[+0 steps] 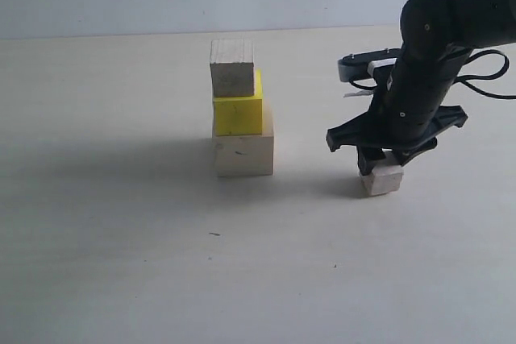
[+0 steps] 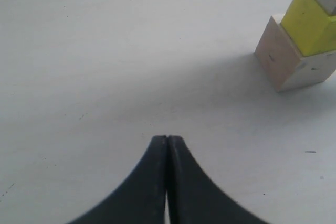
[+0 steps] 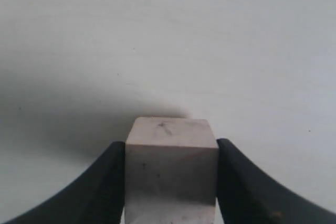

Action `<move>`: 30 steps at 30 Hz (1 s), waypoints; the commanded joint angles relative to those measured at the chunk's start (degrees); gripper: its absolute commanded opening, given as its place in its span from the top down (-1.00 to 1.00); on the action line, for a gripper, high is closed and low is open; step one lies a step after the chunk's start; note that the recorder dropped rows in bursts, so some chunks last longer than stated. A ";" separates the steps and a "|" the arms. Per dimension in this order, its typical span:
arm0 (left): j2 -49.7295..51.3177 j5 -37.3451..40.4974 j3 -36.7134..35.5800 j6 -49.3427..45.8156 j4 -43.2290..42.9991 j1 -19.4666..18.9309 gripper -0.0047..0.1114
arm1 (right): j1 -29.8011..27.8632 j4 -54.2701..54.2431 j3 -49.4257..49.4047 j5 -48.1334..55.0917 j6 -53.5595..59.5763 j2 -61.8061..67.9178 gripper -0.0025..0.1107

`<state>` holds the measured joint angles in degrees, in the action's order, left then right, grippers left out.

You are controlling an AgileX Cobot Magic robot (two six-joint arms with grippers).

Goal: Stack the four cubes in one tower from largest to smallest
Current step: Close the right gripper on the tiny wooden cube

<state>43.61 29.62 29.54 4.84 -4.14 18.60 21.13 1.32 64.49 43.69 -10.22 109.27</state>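
Right wrist view: right gripper (image 3: 171, 150) clamps tiny cube (image 3: 171, 177), our last piece; left gripper (image 2: 167, 141) clenched, empty. Next we open and regrip it, then lift it, centre over grainy wood cube (image 1: 232, 68).

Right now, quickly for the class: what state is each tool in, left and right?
Left tool: closed, holding nothing.
Right tool: closed on the tiny wood cube, which sits on the table.

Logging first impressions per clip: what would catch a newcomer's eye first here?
A three-cube stack, yellow cube in the middle, stands on the table. To its right, the right hand grips the tiny cube at table level. The left hand is shut, empty.
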 commanded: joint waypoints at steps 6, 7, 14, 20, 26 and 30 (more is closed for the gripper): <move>-0.38 -0.87 -0.21 -0.06 0.50 0.20 0.92 | -0.25 -0.93 -0.19 0.12 -0.27 0.18 0.04; -0.38 -0.87 -0.21 -0.06 0.50 0.20 0.92 | -0.25 -1.32 -0.19 0.12 -0.27 0.18 -0.02; -0.38 -0.99 -0.21 -0.06 0.50 0.20 0.92 | -0.25 -1.32 -0.07 0.38 -0.27 0.18 -0.09; -0.38 -0.97 -0.21 -0.06 0.50 0.34 0.92 | -0.25 -1.32 3.19 3.78 0.70 1.68 -0.09; -0.38 -0.97 -0.21 -0.06 0.62 0.33 0.92 | -0.25 -1.32 8.91 11.42 1.22 4.65 -0.09; -0.51 -0.97 -0.21 -0.06 0.61 0.33 0.92 | -0.25 -1.32 9.08 11.96 1.22 4.79 -0.09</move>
<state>43.50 29.40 29.54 4.84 -4.02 18.60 21.13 0.00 72.95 54.67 -9.58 114.09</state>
